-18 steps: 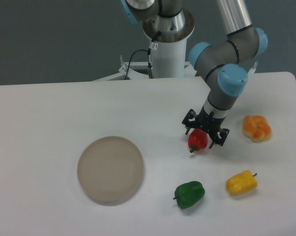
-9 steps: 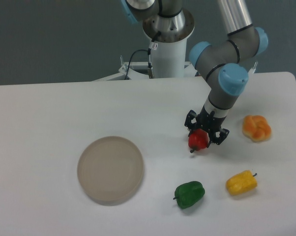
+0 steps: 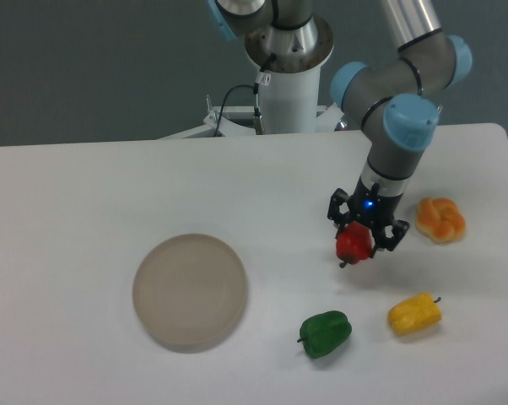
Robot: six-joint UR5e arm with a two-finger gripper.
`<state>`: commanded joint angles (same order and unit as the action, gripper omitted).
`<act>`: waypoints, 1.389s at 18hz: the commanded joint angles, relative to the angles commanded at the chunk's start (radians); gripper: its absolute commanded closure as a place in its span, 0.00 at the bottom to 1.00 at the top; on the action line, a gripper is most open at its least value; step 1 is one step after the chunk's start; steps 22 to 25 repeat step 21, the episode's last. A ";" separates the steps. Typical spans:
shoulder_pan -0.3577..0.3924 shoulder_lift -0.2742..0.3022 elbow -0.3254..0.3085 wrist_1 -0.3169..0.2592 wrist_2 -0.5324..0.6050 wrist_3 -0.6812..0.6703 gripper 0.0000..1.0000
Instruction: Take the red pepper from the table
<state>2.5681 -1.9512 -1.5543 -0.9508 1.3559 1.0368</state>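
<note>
Since a second ago the arm point(image 3: 402, 126) has shifted slightly to the right and toward the camera, and the red pepper point(image 3: 353, 245) has gone with it; a blue light now shows on the wrist just above the fingers point(image 3: 369, 233), which was not lit before. The fingers, spread wider a second ago, are now closed in against the pepper and have hold of it.

The pepper sits between the two black fingers, one on each side of it, its red body bulging below them and its dark stem pointing down toward the white desk point(image 3: 85, 202). It has cleared the desk.

Elsewhere on the desk, unmoved, lie a green pepper point(image 3: 325, 333), a yellow pepper point(image 3: 414, 313), an orange pastry-like thing point(image 3: 440, 219) just right of the fingers, and a round beige plate point(image 3: 190, 291) well to the left.

No readable writing or brand marks show anywhere.
</note>
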 joint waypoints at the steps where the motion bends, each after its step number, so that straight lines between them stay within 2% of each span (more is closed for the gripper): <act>1: -0.009 -0.005 0.029 -0.019 0.014 0.037 0.58; 4: -0.023 -0.012 0.091 -0.040 0.042 0.210 0.58; 9: -0.032 -0.061 0.212 -0.131 0.072 0.369 0.58; 11: -0.055 -0.080 0.235 -0.134 0.123 0.445 0.58; 14: -0.074 -0.120 0.282 -0.135 0.157 0.469 0.59; 25: -0.082 -0.137 0.295 -0.131 0.160 0.483 0.59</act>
